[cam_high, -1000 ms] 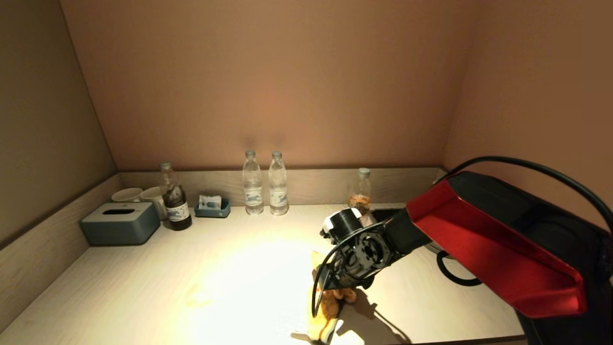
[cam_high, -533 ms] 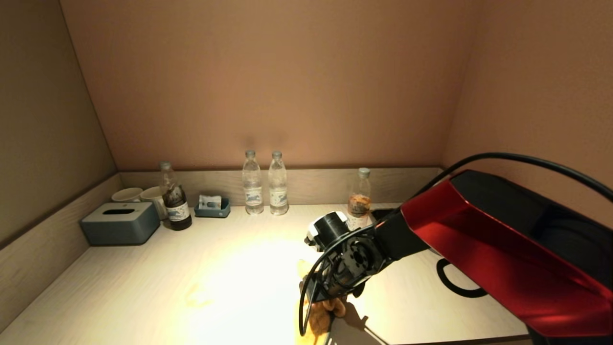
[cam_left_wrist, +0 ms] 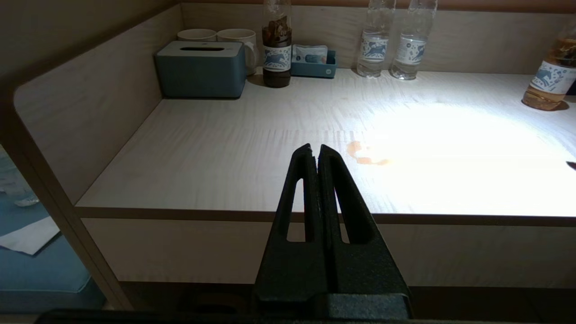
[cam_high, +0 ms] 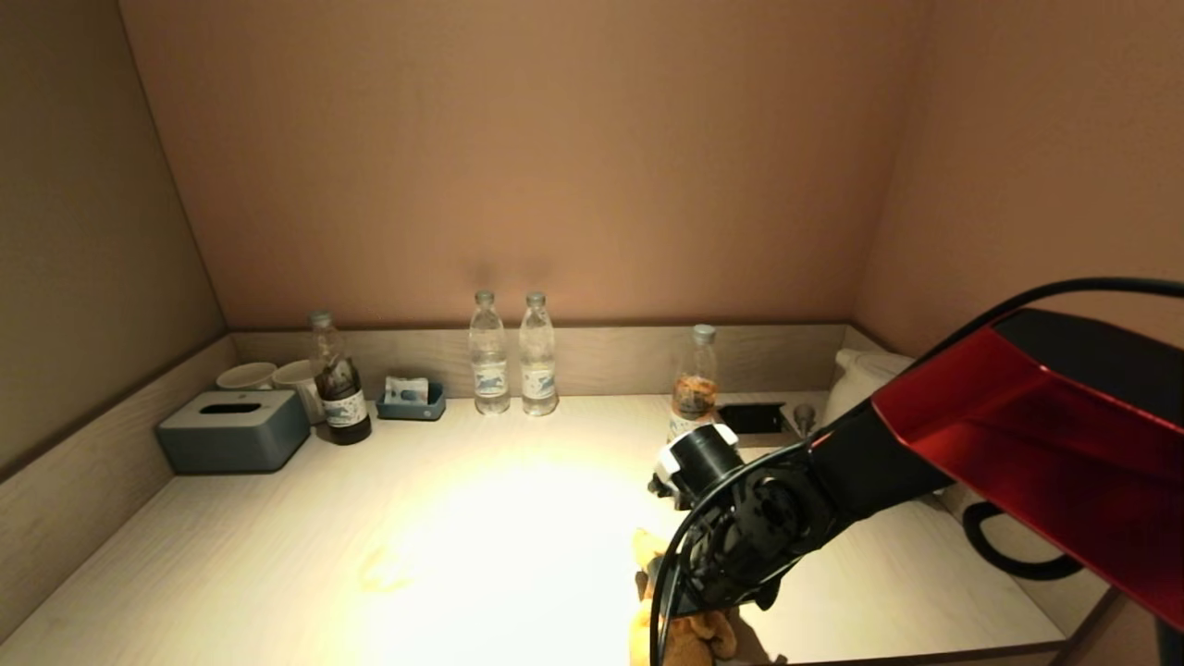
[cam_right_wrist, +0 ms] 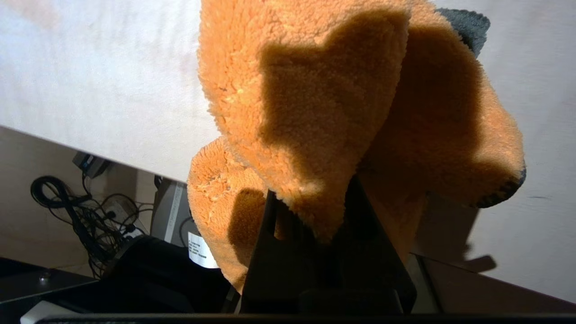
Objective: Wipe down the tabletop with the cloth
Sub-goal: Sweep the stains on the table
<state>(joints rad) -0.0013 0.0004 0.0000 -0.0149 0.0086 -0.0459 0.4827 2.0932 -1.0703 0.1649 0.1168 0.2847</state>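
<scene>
My right gripper (cam_right_wrist: 310, 211) is shut on a fluffy orange cloth (cam_right_wrist: 315, 99) and holds it at the tabletop's front edge, right of centre. In the head view the cloth (cam_high: 689, 638) hangs bunched under the right wrist, partly over the edge. The pale wooden tabletop (cam_high: 444, 518) has a small orange stain (cam_high: 384, 575) at front left of centre, also seen in the left wrist view (cam_left_wrist: 366, 155). My left gripper (cam_left_wrist: 315, 155) is shut and empty, parked above and before the table's front edge, out of the head view.
Along the back wall stand a grey tissue box (cam_high: 231, 430), two mugs (cam_high: 273, 376), a dark bottle (cam_high: 338, 393), a small blue tray (cam_high: 410, 400), two water bottles (cam_high: 509, 356) and a tea bottle (cam_high: 694, 384). A black socket plate (cam_high: 754, 418) and a cable (cam_high: 1013, 555) lie at right.
My right arm has pulled back to the right and toward the front edge, dragging the cloth with it. The cloth now hangs partly off the table's front.
</scene>
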